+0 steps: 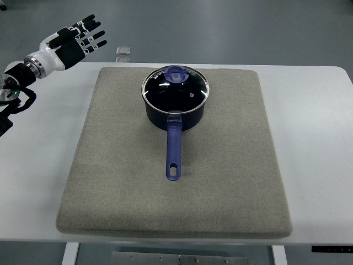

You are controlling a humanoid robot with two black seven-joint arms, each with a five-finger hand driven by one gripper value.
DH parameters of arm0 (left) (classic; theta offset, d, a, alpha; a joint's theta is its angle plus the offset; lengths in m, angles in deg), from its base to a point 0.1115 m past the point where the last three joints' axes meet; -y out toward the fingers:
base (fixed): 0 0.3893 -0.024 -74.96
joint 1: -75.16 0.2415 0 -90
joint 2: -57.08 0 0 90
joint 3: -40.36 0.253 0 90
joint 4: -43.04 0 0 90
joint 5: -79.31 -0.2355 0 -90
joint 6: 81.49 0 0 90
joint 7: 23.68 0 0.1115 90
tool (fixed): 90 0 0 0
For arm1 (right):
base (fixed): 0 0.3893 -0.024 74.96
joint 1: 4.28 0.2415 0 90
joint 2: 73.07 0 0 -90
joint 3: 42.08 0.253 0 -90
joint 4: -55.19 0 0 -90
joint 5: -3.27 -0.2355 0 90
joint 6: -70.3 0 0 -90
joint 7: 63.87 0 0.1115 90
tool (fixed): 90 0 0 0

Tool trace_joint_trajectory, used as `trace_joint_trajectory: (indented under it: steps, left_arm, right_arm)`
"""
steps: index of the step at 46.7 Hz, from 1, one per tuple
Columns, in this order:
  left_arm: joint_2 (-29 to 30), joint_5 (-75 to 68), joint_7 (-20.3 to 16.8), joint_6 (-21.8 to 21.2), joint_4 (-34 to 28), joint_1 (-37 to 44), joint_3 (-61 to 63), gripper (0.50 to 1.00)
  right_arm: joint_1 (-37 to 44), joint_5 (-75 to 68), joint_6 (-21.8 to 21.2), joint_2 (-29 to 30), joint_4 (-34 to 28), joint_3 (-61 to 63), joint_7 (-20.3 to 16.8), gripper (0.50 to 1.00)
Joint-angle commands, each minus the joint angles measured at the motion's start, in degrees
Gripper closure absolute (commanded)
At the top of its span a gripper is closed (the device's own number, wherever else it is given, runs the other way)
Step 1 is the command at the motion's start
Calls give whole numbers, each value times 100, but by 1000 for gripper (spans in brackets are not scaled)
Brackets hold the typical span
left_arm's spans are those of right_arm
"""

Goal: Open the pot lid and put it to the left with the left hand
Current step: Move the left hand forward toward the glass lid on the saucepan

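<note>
At the far left, the left arm comes in from the picture's left edge, and its robot hand (77, 38) hangs above the far-left corner of the worktop (320, 143), partly over the floor beyond it. Its black and white fingers (91, 34) are stretched out and spread apart, pointing to the right and a little away; they hold nothing and touch nothing. Just to its right, on the grey floor past the worktop's far edge, lies a small square metal plate (123, 51).

The white worktop carries a large grey mat (110, 182) that covers most of its middle. On the far half of the mat, close to its far edge and roughly in the centre, stands the pot (190, 116), a dark saucepan. The lid (165, 91) sits closed on it: glass with a metal rim, lamp glare on its surface, and a blue knob (176, 74) seen toward its far side. The pot's blue handle (174, 149) runs straight toward the near edge and lies over the mat, with a hanging slot at its near end. The left robot hand is well apart from the pot, to the left and farther away.

The right part of the mat and the worktop beyond it are bare.
</note>
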Motion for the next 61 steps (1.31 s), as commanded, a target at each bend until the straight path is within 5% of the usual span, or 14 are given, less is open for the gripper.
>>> trace_joint_trajectory:
  steps: [1, 21, 29, 42, 61]
  left_arm:
    - [-5, -1, 0, 1, 0, 1, 0, 508]
    - [-32, 16, -17, 1, 0, -96, 0, 508]
    - [-6, -316, -386, 89, 0, -122, 53, 508]
    - [30, -3989, -1950, 80, 71, -509, 18, 510]
    - [21, -7620, -2074, 62, 966, -1124, 185, 508]
  right_arm:
    - [-17, 25, -7, 0, 0, -21, -10, 583]
    - [-18, -2, -60, 0, -9, 41, -10, 583]
    - [-17, -19, -77, 0, -26, 41, -1, 583]
    - [-17, -10, -77, 0, -70, 15, -1, 583]
    - [-17, 16, -77, 0, -70, -12, -1, 583]
